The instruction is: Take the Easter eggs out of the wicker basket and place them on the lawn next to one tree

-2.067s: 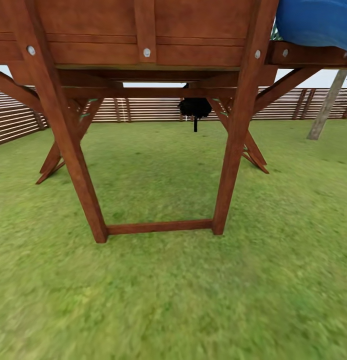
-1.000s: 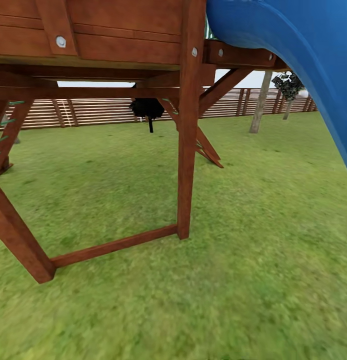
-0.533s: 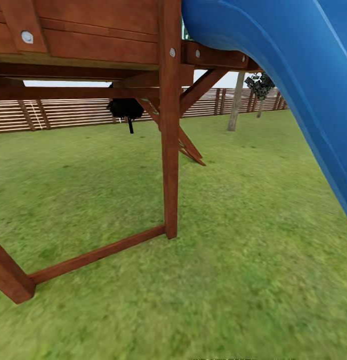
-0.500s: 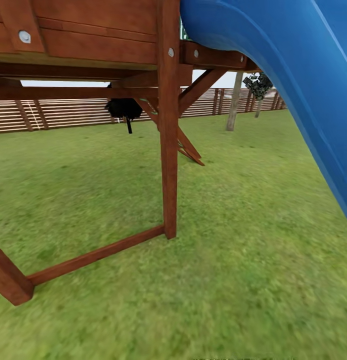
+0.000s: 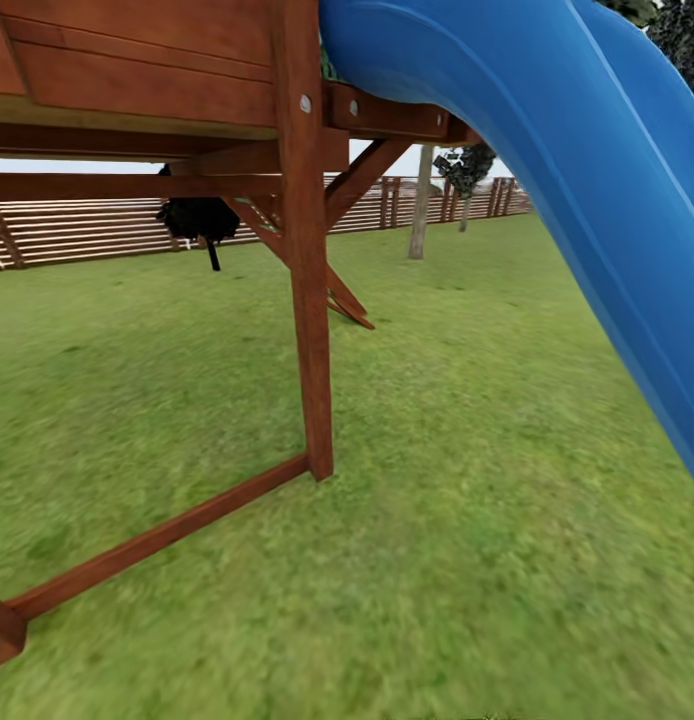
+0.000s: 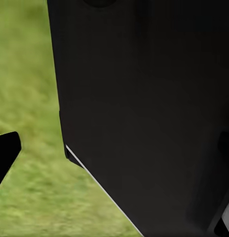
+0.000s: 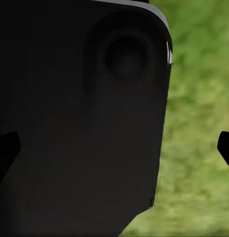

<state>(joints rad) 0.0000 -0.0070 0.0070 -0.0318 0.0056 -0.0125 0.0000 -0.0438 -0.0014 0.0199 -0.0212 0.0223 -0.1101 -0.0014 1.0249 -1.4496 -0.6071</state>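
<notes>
The Easter eggs and the wicker basket are out of view. The lawn [image 5: 467, 450] spreads ahead as mottled green grass. A tree [image 5: 420, 215] with a bare grey-brown trunk stands far back near the fence. In the left wrist view my left gripper [image 6: 115, 148] hangs over grass in front of a dark body panel, with one fingertip [image 6: 5, 153] at the picture's edge. My right gripper [image 7: 115, 150] is open, its fingertips [image 7: 5, 153] far apart at both edges, and it holds nothing.
A wooden play frame stands close at the left, with its post [image 5: 312, 300] and a low ground bar [image 5: 157, 540]. A blue slide [image 5: 587, 200] slopes down at the right. A slatted fence [image 5: 87, 230] and a dark bush [image 5: 197, 218] close off the back.
The camera has turned to the right. The play frame has slid to the picture's left, and the blue slide and distant tree have shifted left too. Nothing itself has moved.
</notes>
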